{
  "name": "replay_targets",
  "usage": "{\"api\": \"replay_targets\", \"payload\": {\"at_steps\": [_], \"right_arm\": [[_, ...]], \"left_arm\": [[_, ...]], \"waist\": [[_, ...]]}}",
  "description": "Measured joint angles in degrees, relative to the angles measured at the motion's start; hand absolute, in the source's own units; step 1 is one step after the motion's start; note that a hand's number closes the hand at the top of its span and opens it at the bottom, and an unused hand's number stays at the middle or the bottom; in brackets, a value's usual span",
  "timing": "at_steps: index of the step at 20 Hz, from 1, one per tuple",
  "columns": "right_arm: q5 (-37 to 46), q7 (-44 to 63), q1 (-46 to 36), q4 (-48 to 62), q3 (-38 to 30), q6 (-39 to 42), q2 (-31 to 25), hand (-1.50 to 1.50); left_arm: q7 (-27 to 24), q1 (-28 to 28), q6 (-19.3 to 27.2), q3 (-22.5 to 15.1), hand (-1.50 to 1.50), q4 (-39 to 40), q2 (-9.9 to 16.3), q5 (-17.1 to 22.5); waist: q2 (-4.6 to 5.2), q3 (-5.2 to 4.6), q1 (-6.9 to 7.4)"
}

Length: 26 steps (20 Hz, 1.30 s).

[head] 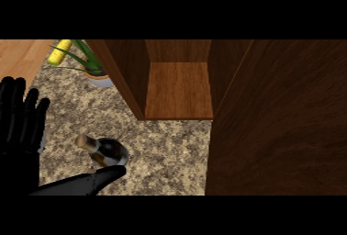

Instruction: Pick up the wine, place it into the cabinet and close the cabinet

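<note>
The wine bottle, dark glass with a tan cork top, stands on the speckled counter just in front of the cabinet. The cabinet is open, and its wooden shelf is bare. Its door swings out toward me and fills the right side of the view. My left hand is at the left edge, open with fingers straight up. Its thumb stretches right, and the tip meets the bottle's near side. My right hand does not show.
A potted green plant stands on the counter left of the cabinet. A corn cob lies behind it near a light wooden surface. The open door blocks the view's right side.
</note>
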Motion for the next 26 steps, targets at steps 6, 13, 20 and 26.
{"api": "replay_targets", "payload": {"at_steps": [6, 13, 20, 26], "right_arm": [[0.12, 0.34, -1.12, 0.02, -0.66, -0.31, -0.36, -1.5], [0.16, 0.11, -0.88, -0.03, -0.87, -0.44, -0.63, -1.5], [0.34, -0.2, -0.16, -0.18, 0.29, -1.01, -0.78, -1.5], [0.21, -0.35, 0.15, -0.34, -0.65, -0.76, -1.44, -1.5]], "left_arm": [[-11.23, 8.23, -0.9, 2.01, -1.5, 3.02, -0.27, 9.2], [-25.21, 15.24, -5.01, 5.42, -1.5, 9.84, -0.47, 18.57], [-34.91, 17.22, -9.14, 9.18, -1.5, 19.13, -1.03, 24.12], [-41.54, 17.93, -11.52, 12.14, -1.5, 26.48, -1.58, 26.79]], "waist": [[0.04, -0.04, -0.02], [0.02, -0.02, -0.08], [0.04, 0.01, -0.31], [0.02, 0.04, -0.36]]}}
